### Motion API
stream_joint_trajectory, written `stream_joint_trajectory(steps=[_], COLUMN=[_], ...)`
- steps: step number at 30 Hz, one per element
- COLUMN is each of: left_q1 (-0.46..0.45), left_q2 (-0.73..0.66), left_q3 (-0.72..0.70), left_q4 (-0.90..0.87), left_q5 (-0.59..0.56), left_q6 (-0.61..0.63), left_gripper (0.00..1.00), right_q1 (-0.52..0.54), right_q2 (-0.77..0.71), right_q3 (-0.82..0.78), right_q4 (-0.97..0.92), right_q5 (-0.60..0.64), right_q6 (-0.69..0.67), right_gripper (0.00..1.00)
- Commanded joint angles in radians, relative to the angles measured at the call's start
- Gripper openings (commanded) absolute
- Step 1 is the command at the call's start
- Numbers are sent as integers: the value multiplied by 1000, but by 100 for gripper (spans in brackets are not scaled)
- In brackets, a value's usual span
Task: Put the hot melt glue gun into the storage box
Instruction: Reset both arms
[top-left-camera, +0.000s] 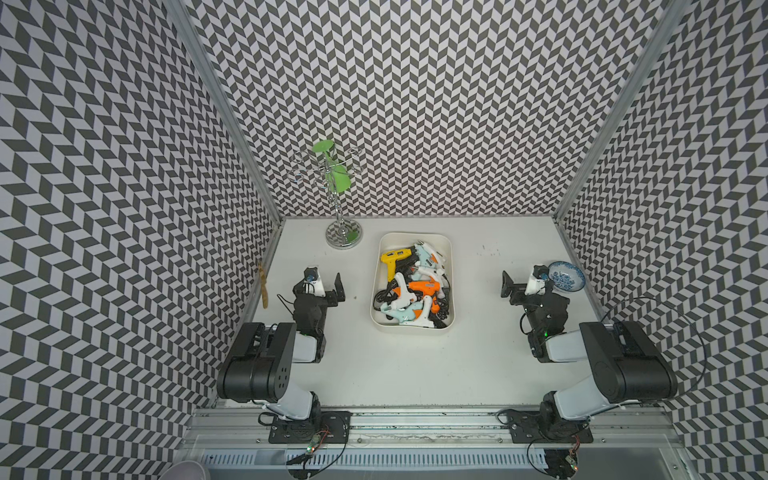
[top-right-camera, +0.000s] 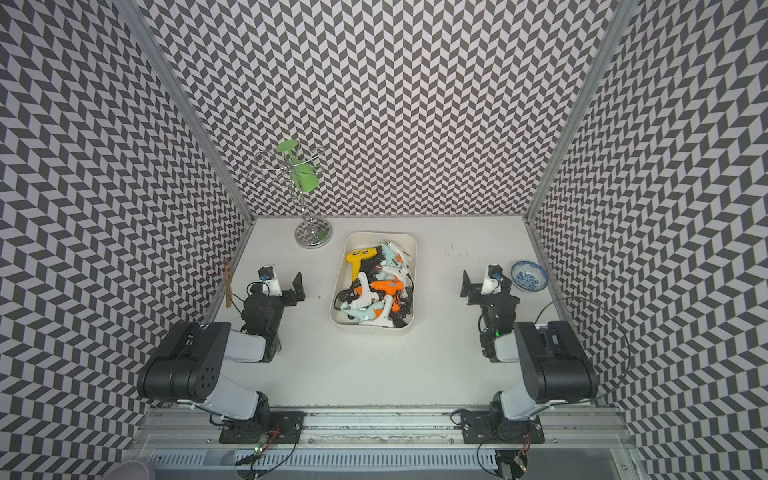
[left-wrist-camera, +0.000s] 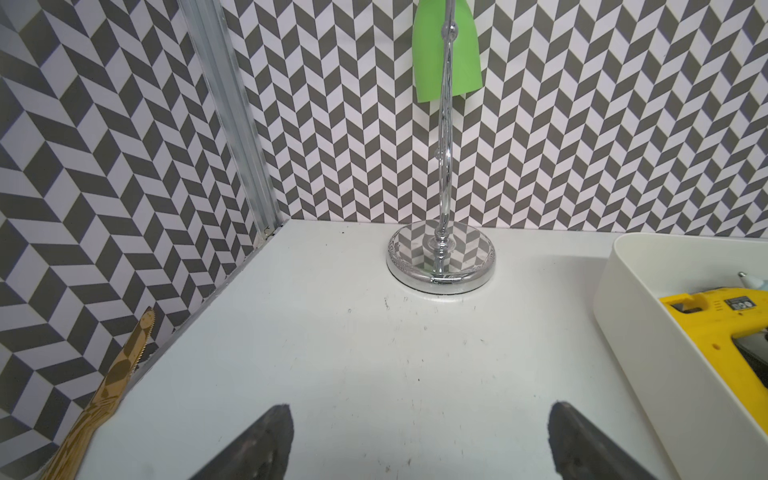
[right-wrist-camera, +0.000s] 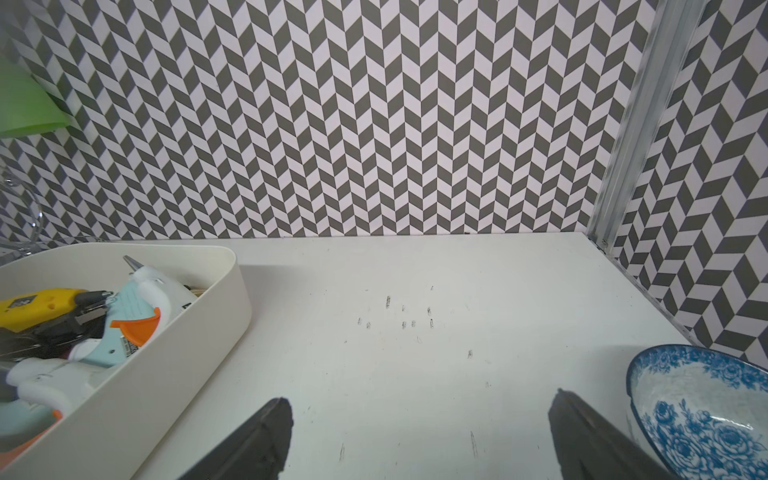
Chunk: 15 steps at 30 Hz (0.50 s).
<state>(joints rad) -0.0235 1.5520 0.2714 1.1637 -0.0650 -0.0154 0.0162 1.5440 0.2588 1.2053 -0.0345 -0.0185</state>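
Note:
The cream-white storage box (top-left-camera: 375, 286) (top-right-camera: 374, 328) stands mid-table between my two arms. Several hot melt glue guns lie piled inside it with tangled black cords: a yellow one (top-left-camera: 392, 259) (left-wrist-camera: 715, 316), an orange one (top-left-camera: 424, 287), white and pale blue ones (right-wrist-camera: 141, 307). I see no glue gun on the table outside the box. My left gripper (top-left-camera: 325, 281) (left-wrist-camera: 419, 440) hovers left of the box, open and empty. My right gripper (top-left-camera: 522, 282) (right-wrist-camera: 419, 440) hovers well to its right, also open and empty, over bare table.
A chrome stand (top-left-camera: 343, 239) (left-wrist-camera: 440, 257) carrying a green piece rises at the back, left of the box. A blue-patterned bowl (top-left-camera: 566, 277) (right-wrist-camera: 702, 415) sits just right of my right gripper. A gold serrated knife (top-left-camera: 262, 286) (left-wrist-camera: 116, 374) lies along the left wall.

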Motion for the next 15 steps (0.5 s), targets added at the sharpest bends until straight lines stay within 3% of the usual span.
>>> stream_joint_trajectory(steps=[1,15], left_q1=[7,7], left_q2=[-1,-7], left_q3=[2,-3], left_q4=[42,45], left_q5=[14,14], left_q6=[15,17], left_gripper=[100,99], right_q1=[-3,-2], right_q2=[3,-8], right_q3=[7,17], right_q4=[43,4], right_q5=[-15,-13], right_q6=[-5,-9], right_gripper=[99,99])
